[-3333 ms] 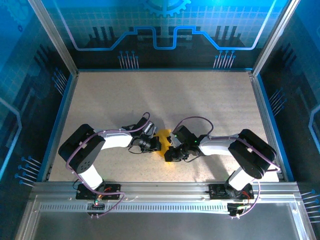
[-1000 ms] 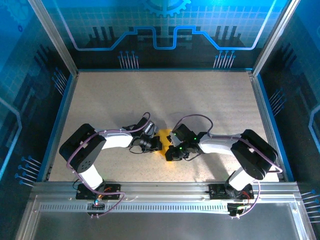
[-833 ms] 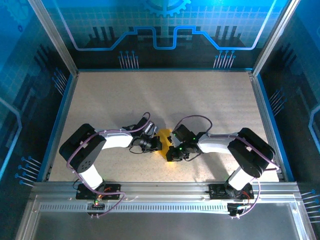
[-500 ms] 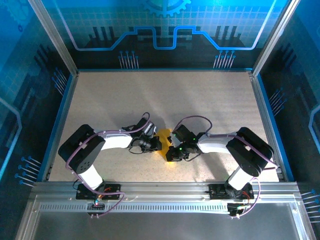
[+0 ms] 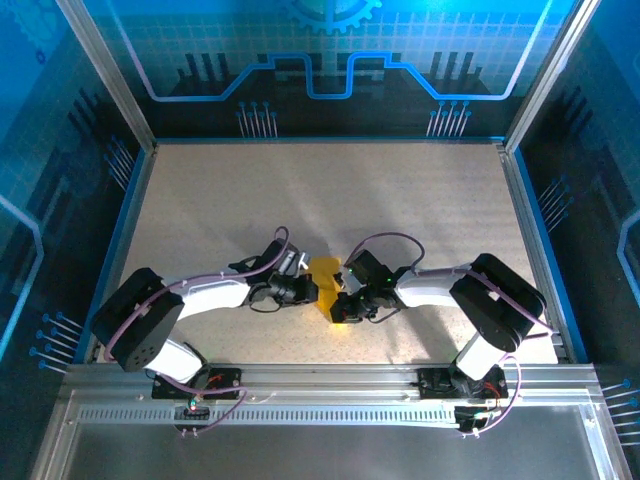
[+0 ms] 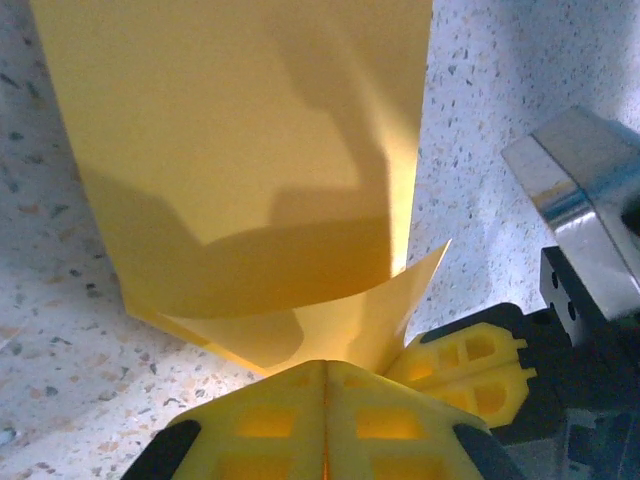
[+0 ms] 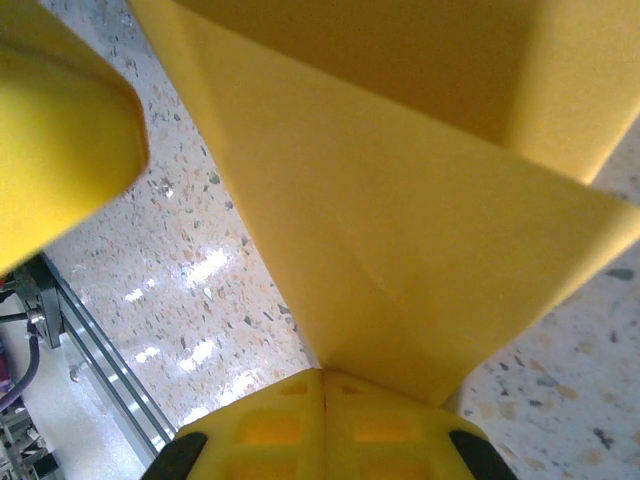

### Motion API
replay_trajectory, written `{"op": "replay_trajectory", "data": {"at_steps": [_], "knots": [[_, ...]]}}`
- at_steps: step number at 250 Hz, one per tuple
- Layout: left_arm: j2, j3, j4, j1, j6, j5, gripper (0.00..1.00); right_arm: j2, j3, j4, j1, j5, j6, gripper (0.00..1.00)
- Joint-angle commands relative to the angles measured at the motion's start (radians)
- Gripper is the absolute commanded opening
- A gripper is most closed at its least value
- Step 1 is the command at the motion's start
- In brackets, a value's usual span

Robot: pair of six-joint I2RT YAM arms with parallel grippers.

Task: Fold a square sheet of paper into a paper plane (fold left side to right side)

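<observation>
Left arm stretches higher; thin yellow-orange folded paper sheet stays down!
It lies on the speckled table, near-centre; only the right gripper clamps tight on it.

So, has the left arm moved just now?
Yes: the left arm has risen toward the near rail, while its pincer stays shut, empty, above the paper.

On surface: square sheet of paper, seemingly partly lifted. Left jaws over sheet's left side, nothing between them; right jaws at sheet's right-near side, corner between them.
</observation>
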Motion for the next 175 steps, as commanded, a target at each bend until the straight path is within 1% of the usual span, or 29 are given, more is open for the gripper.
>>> {"op": "replay_trajectory", "data": {"at_steps": [1, 61, 111, 175], "knots": [[-0.001, -0.011, 0.052, -0.035, -0.037, 0.007, 0.08, 0.069, -0.052, -0.104, -0.002, 0.118, 0.003, 0.00], [0.050, -0.002, 0.095, -0.059, -0.060, 0.003, 0.08, 0.074, -0.048, -0.115, -0.001, 0.122, -0.003, 0.00], [0.086, 0.004, 0.101, -0.071, -0.064, 0.005, 0.08, 0.076, -0.049, -0.113, 0.001, 0.126, 0.000, 0.00], [0.110, -0.014, 0.090, -0.071, -0.093, -0.033, 0.07, 0.084, -0.042, -0.139, 0.005, 0.133, -0.006, 0.00]]}}
